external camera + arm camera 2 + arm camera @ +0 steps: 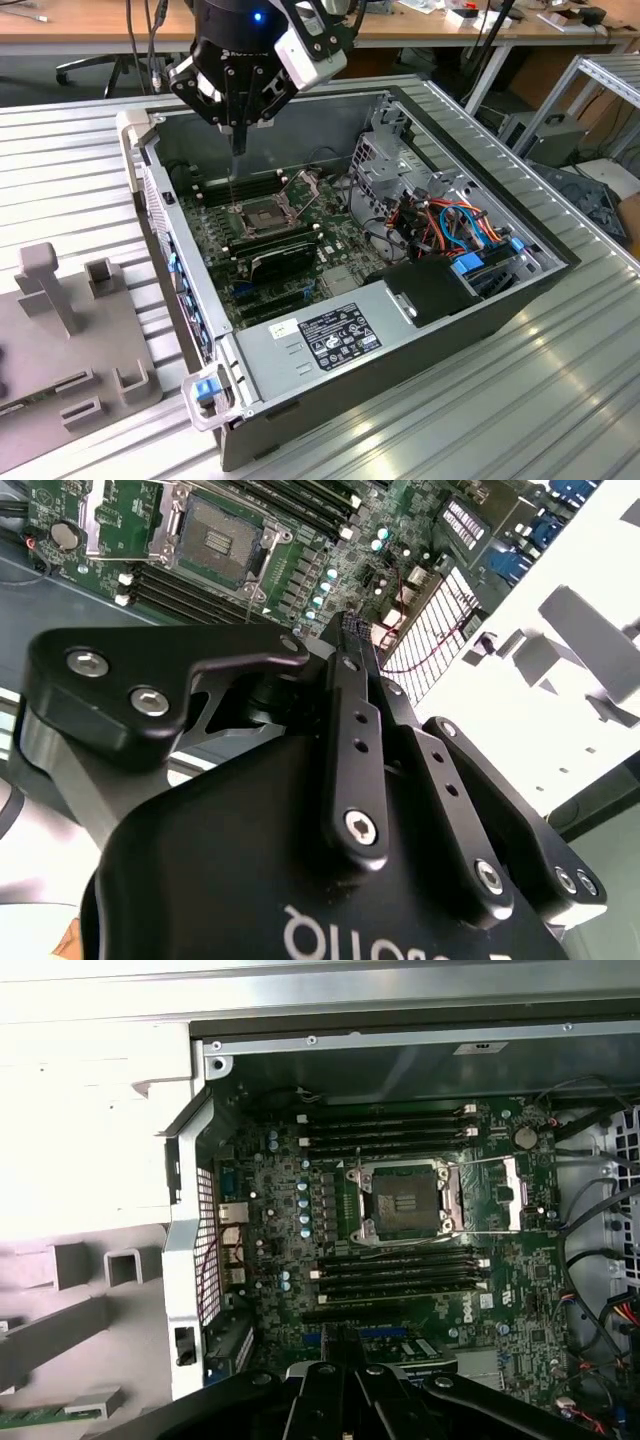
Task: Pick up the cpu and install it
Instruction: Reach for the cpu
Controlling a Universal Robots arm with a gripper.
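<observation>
the socket [262, 216] sits empty: the cpu is not yet installed. the gripper [238, 140] hovers at its 12 o'clock, clenched, seemingly holding nothing.

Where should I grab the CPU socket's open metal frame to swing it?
Probably by its free raised edge, from above. The metal frame stands tilted up at the socket's side, hinged at the motherboard, so that edge alone stands clear.

Tool [350, 622]: matt black jointed link bars pinned with silver hex-socket screws [361, 827] to a rounded black housing [230, 880] marked in white lettering. The exterior view adds a blue indicator light [259, 16] and a white box-shaped module [312, 52].
</observation>
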